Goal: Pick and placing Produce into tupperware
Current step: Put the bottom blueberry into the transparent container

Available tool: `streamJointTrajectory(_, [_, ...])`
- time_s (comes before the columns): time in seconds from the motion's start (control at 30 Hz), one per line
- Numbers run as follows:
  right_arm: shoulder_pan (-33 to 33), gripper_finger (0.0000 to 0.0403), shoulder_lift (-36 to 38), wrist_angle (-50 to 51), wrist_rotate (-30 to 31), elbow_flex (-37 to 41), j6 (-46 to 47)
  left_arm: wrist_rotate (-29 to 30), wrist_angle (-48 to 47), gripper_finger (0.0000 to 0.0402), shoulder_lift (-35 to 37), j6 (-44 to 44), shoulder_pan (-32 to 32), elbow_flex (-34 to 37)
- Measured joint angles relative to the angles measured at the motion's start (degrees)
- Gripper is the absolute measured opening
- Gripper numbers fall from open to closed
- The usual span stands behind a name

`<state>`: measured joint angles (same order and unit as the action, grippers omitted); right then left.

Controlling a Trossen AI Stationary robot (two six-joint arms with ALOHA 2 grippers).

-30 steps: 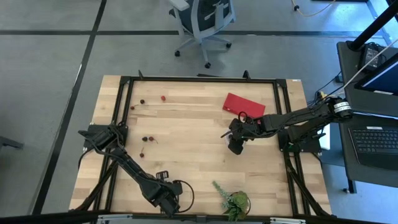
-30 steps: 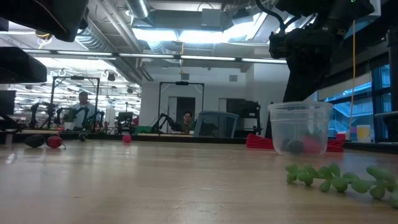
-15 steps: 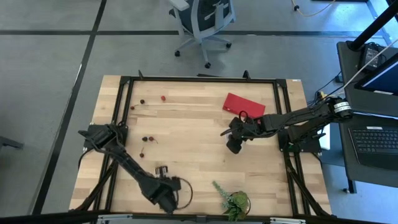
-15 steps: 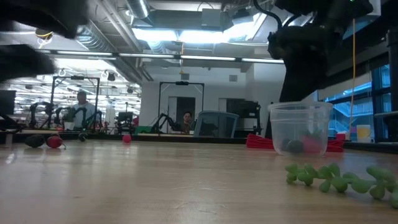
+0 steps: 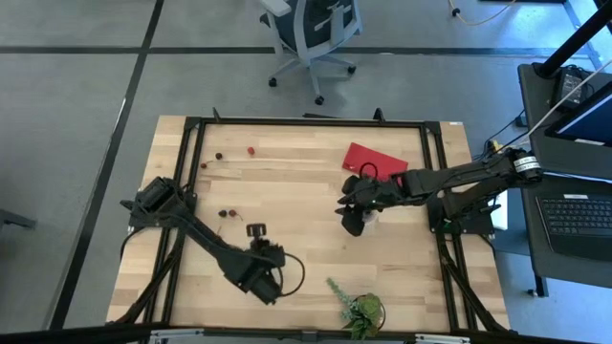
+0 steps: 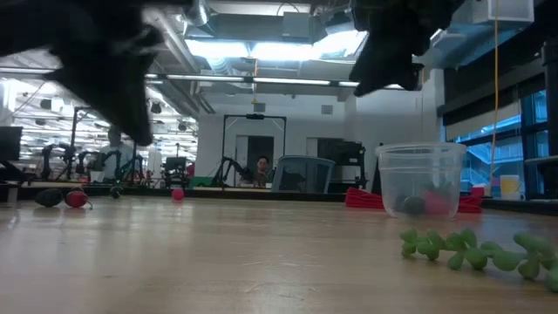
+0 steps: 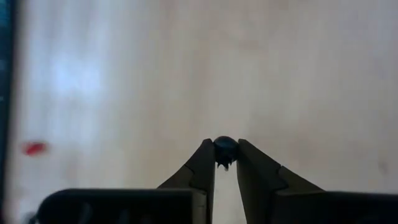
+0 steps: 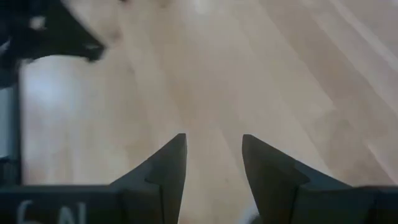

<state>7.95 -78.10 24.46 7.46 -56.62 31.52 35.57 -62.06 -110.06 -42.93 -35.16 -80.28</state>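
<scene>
Nearest the front edge of the surface (image 5: 306, 205), a green plant (image 5: 361, 309) lies with its sprig trailing inward. Just behind it and to the left, the left arm stretches from its base at the left edge diagonally toward the front, elbow low, and its hand (image 7: 225, 163) is pinched tight on one dark fruit (image 7: 224, 147), gripped between the fingertips above bare wood. Toward the middle, on the right, the right arm reaches in level from its base at the right edge, its hand (image 8: 214, 163) over the surface just left of the cup (image 6: 420, 180), fingers parted with nothing between them. The cup stands upright with a dark fruit and a red one inside. Left of centre, two dark fruits (image 5: 228, 214) sit close together with a red one (image 5: 218, 238) near them. Farther back lies a flat red piece (image 5: 373, 160), and near the far left corner rest a red fruit (image 5: 251, 150) and two more dark ones (image 5: 219, 156).
</scene>
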Motion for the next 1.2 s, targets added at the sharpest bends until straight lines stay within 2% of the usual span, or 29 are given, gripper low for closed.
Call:
streamJointTrajectory(0.23, [-0.83,0.0158,-0.12,-8.8,-1.61,0.41,-5.59,12.71,0.7,0.0044,7.11,9.08,2.46,-0.13])
streamJointTrajectory(0.47, [-3.18,0.0158,-0.13,-25.15,-7.6,3.83,-13.74,19.45,5.94,0.0048,12.24,19.86,4.22,-0.14])
streamJointTrajectory(0.57, [-4.53,0.0158,-0.41,-31.11,-10.84,4.89,-14.01,19.9,8.77,0.0048,12.7,25.22,5.39,-0.14])
streamJointTrajectory(0.7, [-5.8,0.0158,-1.76,-37.05,-12.18,5.32,-14.81,20.68,13.51,0.0046,12.7,32.57,7.55,-0.14])
streamJointTrajectory(0.87, [-6.71,0.0158,-4.6,-41.82,-15.84,5.34,-15.09,20.44,19.08,0.005,12.7,40.9,10.19,-0.17])
streamJointTrajectory(0.97, [-6.78,0.0158,-6.01,-43.83,-17.71,5.32,-14.28,19.22,21.05,0.0051,12.7,43.74,11.42,-0.17])
streamJointTrajectory(1.2, [-6.78,0.0158,-6.93,-44.49,-17.73,5.32,-13.85,17.35,23.36,0.0052,12.7,46.19,13.21,-0.17])
